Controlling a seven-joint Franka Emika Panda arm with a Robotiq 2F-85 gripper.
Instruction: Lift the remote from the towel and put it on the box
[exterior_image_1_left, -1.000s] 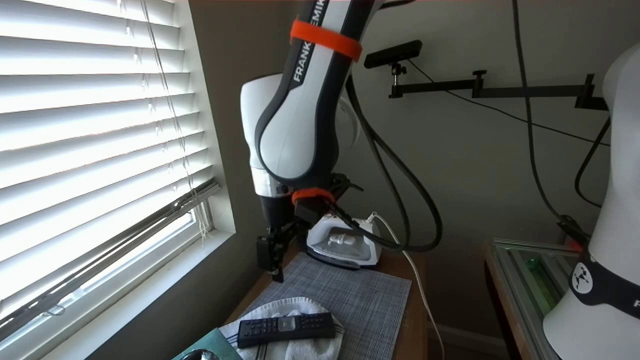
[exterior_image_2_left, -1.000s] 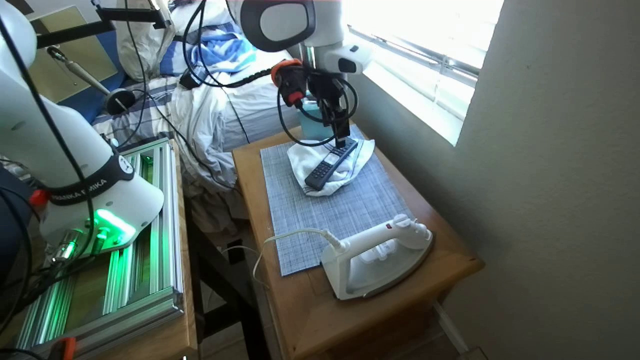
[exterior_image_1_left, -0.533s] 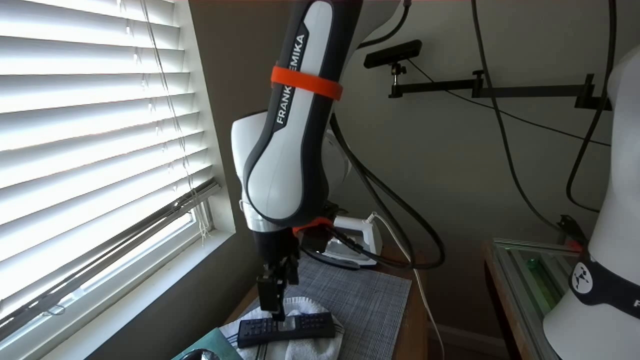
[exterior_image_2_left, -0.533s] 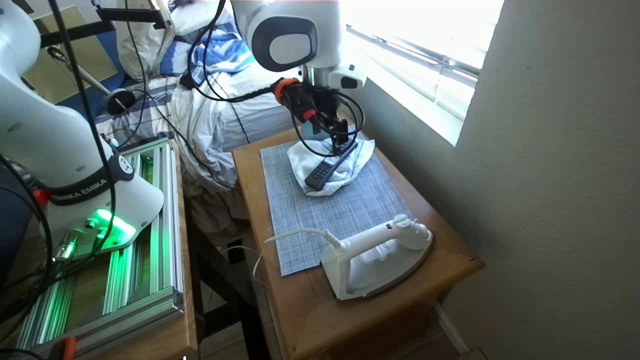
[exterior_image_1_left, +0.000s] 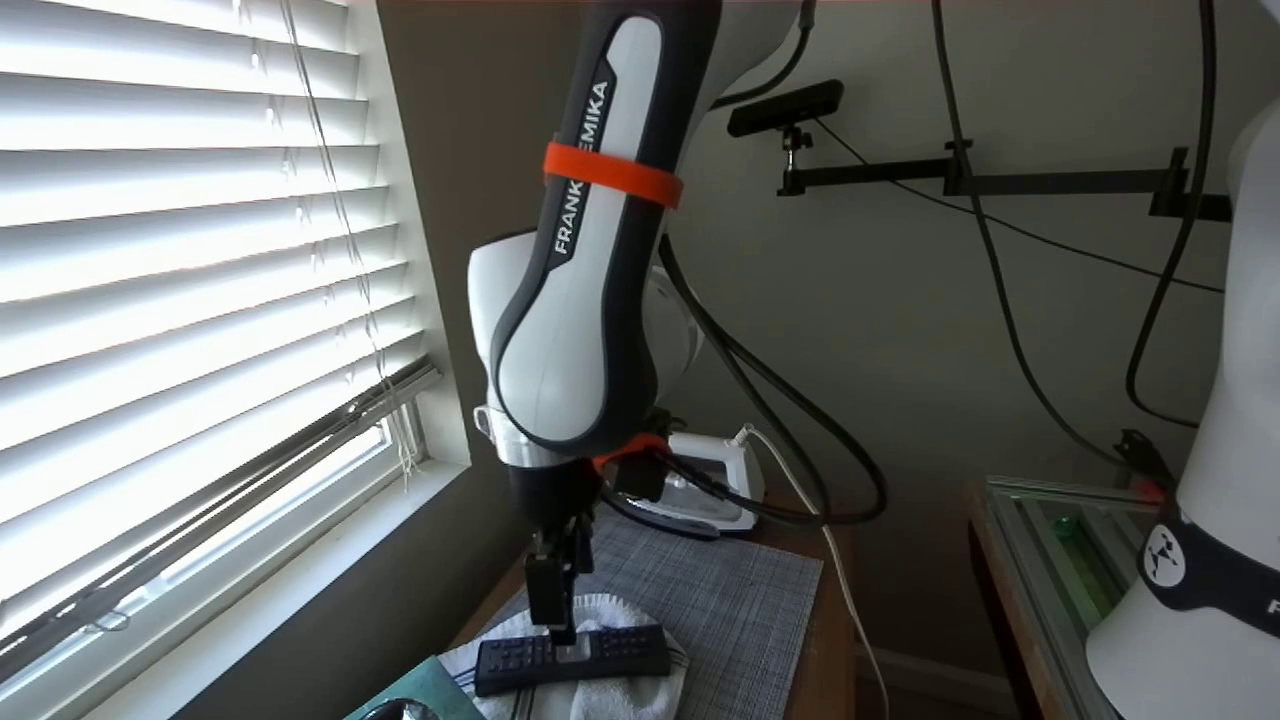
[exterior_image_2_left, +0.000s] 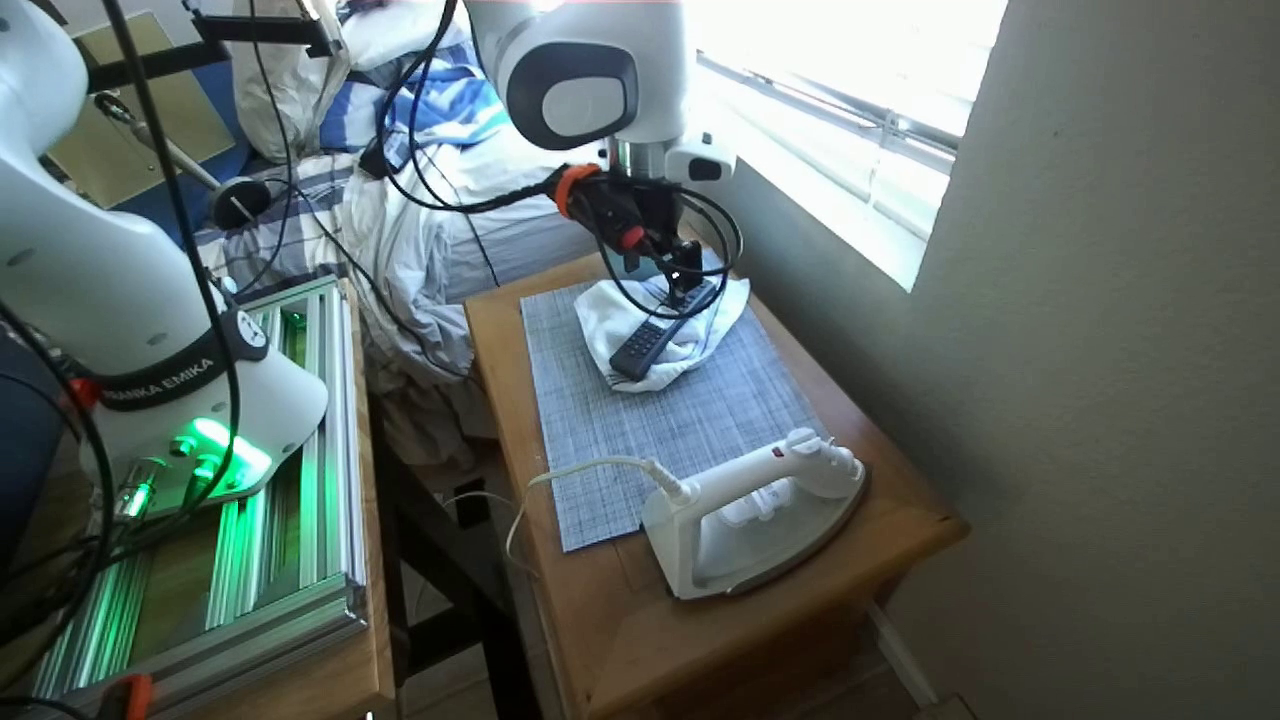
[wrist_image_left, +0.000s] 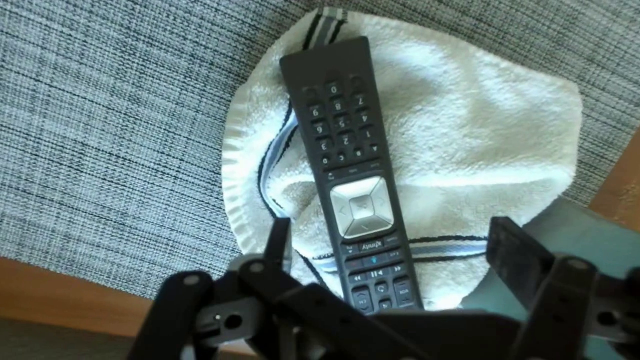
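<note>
The black remote (wrist_image_left: 345, 130) with a silver pad lies across the folded white towel (wrist_image_left: 460, 125) in the wrist view. The remote (exterior_image_1_left: 630, 650) and the towel (exterior_image_1_left: 610, 700) also show in an exterior view. My gripper (wrist_image_left: 391, 227) is open and empty, with one finger on each side of the remote and neither touching its sides. In both exterior views the gripper (exterior_image_1_left: 560, 630) (exterior_image_2_left: 685, 290) points down over the remote; its exact height above it is hard to tell. The teal box (wrist_image_left: 590, 240) is beside the towel, partly behind the right finger; an exterior view shows its corner (exterior_image_1_left: 430, 690).
A grey woven placemat (exterior_image_2_left: 640, 430) lies under the towel on the wooden table (exterior_image_2_left: 620, 640). A white iron (exterior_image_2_left: 750, 515) with a cord stands at the table's end. The window wall (exterior_image_1_left: 430, 560) runs close along one side. Cables loop around the wrist.
My gripper has come down from above to a point over the remote, mostly in the first half second, and then shifted only slightly. The remote, towel and box have not moved.
</note>
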